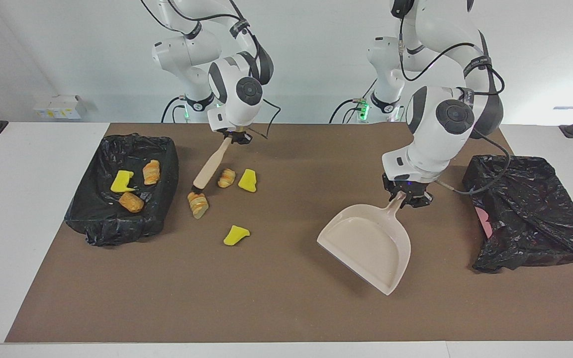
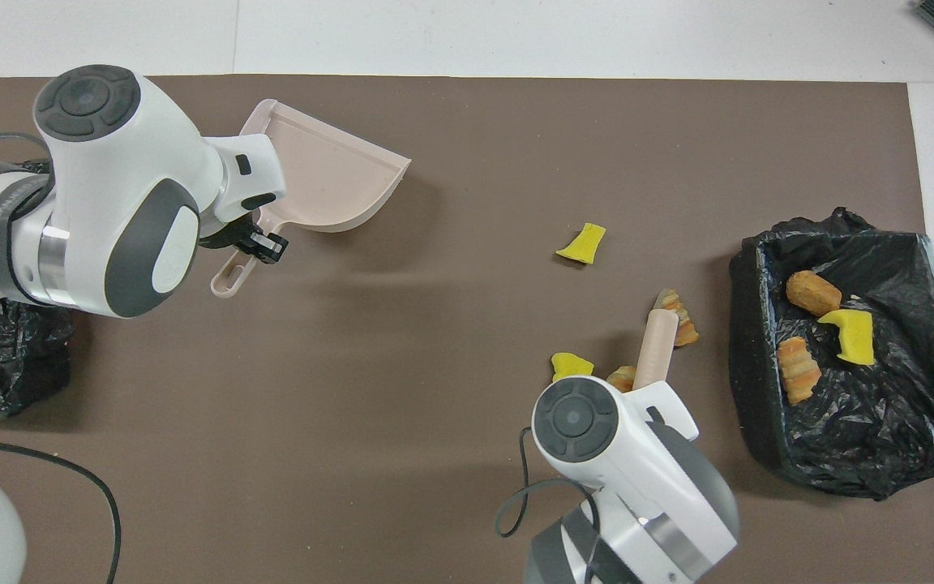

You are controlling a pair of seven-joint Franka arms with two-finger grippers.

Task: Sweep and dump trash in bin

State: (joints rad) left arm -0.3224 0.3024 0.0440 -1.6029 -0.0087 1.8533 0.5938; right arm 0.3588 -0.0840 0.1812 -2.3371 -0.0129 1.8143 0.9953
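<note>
Meanwhile, the right gripper [image 1: 237, 136] is clamping the brush [image 1: 210, 166] among the trash [image 1: 198, 204]; the left gripper [image 1: 408, 195] is clamping the dustpan [image 1: 366, 244] (bare mat [image 1: 276, 278] between).

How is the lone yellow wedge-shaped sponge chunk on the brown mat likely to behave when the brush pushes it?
The yellow wedge-shaped sponge chunk looks foam-like, so it is probably light and may skid or tumble. Its flat faces suggest it will not roll far. The brown mat looks matte, so it may catch and flip rather than slide.
</note>
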